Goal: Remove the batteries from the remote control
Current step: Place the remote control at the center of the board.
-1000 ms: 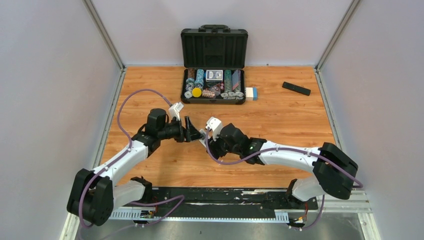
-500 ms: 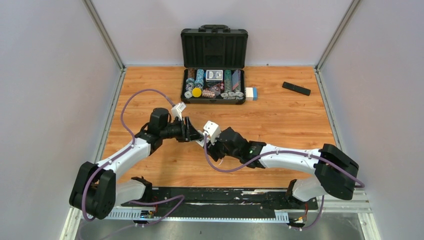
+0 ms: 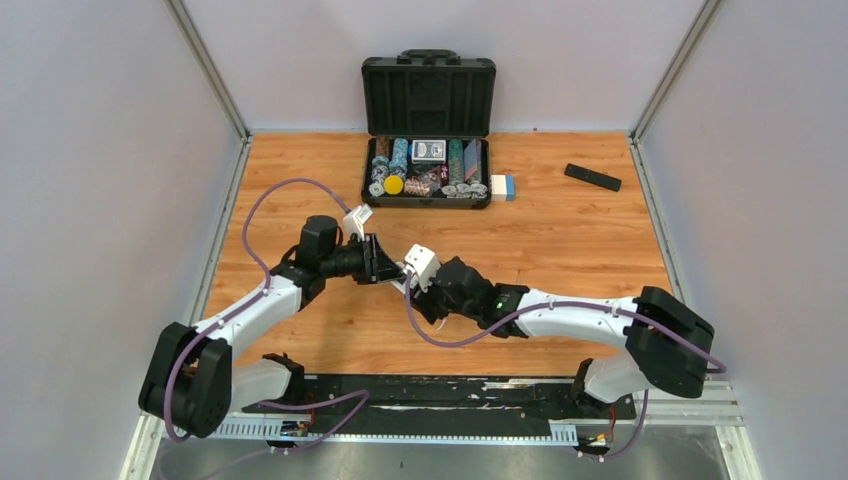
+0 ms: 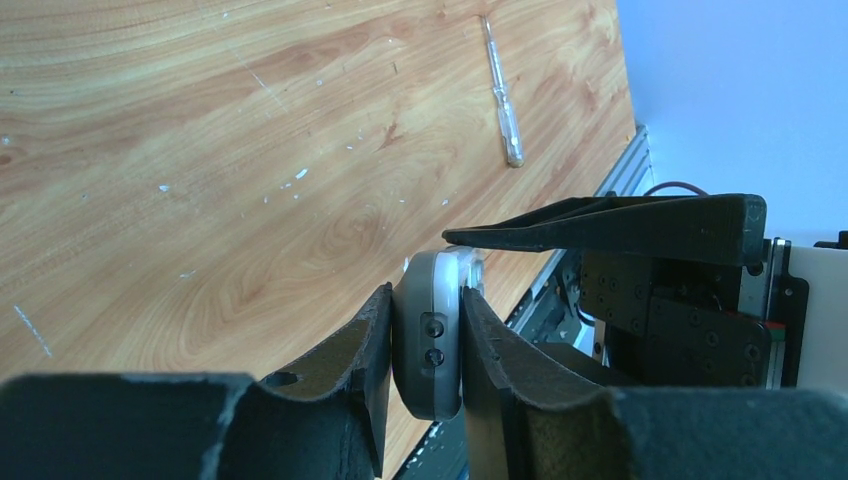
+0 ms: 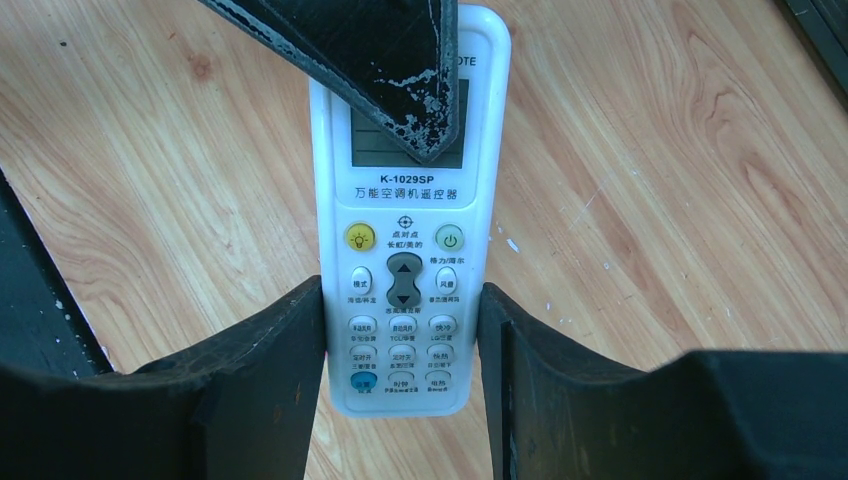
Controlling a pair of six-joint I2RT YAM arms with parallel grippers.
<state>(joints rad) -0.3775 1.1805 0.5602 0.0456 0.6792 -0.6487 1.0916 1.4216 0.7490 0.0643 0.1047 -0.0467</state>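
Observation:
A white remote control (image 5: 404, 225) with a small display and several buttons is held above the table between both grippers. My right gripper (image 5: 400, 293) is shut on its lower, button end, one finger on each long side. My left gripper (image 4: 425, 300) is shut on the remote's other end (image 4: 432, 350), one finger on the face and one on the back. One left finger (image 5: 390, 60) lies over the display. In the top view the two grippers meet at the table's middle (image 3: 403, 272). No batteries are in view; the remote's back is hidden.
An open black case (image 3: 428, 95) of poker chips and cards stands at the back. A small white and blue box (image 3: 503, 187) lies beside it. A black remote (image 3: 592, 177) lies at the back right. A slim clear-handled tool (image 4: 500, 90) lies on the wood.
My left gripper has closed in on the remote's far end and its fingers have come together on it. The right arm has turned slightly with the remote.

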